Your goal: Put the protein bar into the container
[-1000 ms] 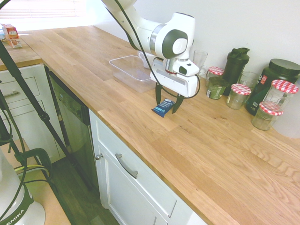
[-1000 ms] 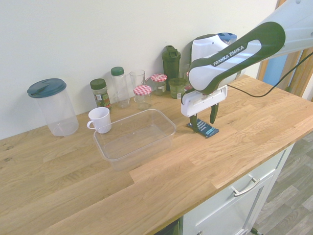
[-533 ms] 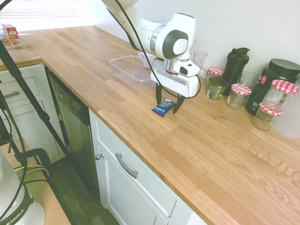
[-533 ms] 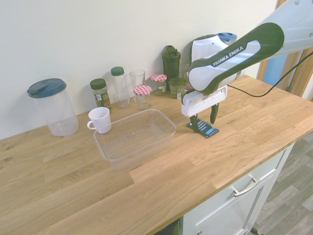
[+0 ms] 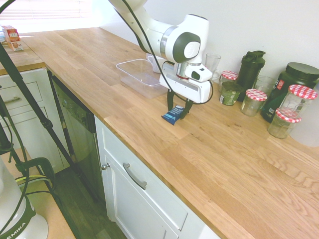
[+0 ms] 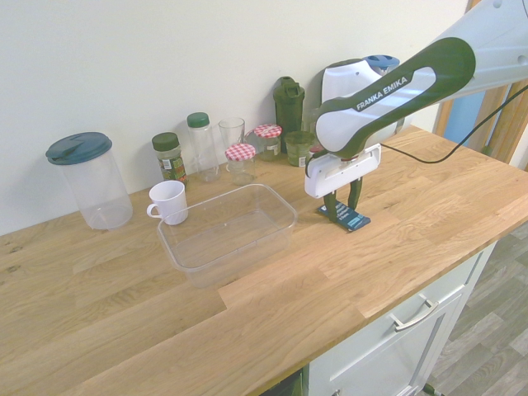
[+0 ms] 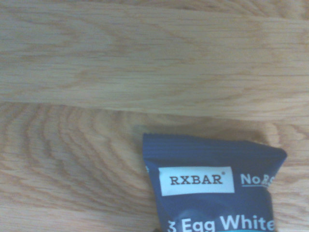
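We see the gripper (image 5: 177, 110) pointing down, its jaws closing around the bar (image 5: 173, 115) on the counter (image 5: 224, 154), right of the container (image 6: 227, 233).

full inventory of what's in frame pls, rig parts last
protein bar: 1, dark blue, flat on the counter under the tool
container: 1, clear, lidless, on the counter beside the bar
mug: 1, white, behind the container
lidded tub: 1, clear with dark teal lid, by the wall
checked-lid jars: 5, red and white lids, along the wall
shaker bottle: 1, dark green, by the wall
drinking glasses: 2, clear, by the wall
dark canister: 1, near the jars
counter: 1, light wood
tool: 1, pointing down, fingers either side of the bar, narrower than a second ago
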`<state>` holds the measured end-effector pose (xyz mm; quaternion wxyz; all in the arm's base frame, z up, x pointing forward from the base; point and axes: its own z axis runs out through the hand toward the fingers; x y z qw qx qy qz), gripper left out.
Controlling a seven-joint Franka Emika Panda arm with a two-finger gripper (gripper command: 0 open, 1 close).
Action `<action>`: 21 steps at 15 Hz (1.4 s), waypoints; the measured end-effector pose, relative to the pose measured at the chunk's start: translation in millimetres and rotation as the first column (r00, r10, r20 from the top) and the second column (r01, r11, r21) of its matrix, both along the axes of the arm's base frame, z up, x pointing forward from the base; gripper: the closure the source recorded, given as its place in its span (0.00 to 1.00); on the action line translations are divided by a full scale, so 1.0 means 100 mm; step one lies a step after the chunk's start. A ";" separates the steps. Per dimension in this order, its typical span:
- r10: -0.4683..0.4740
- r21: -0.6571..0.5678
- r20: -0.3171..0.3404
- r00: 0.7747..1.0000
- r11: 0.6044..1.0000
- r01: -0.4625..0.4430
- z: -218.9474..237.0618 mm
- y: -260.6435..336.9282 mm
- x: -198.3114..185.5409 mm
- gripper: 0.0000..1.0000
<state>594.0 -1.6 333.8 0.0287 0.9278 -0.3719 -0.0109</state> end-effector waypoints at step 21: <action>0.158 -0.065 0.130 0.979 0.986 -0.151 1.43 1.48 -0.36 1.00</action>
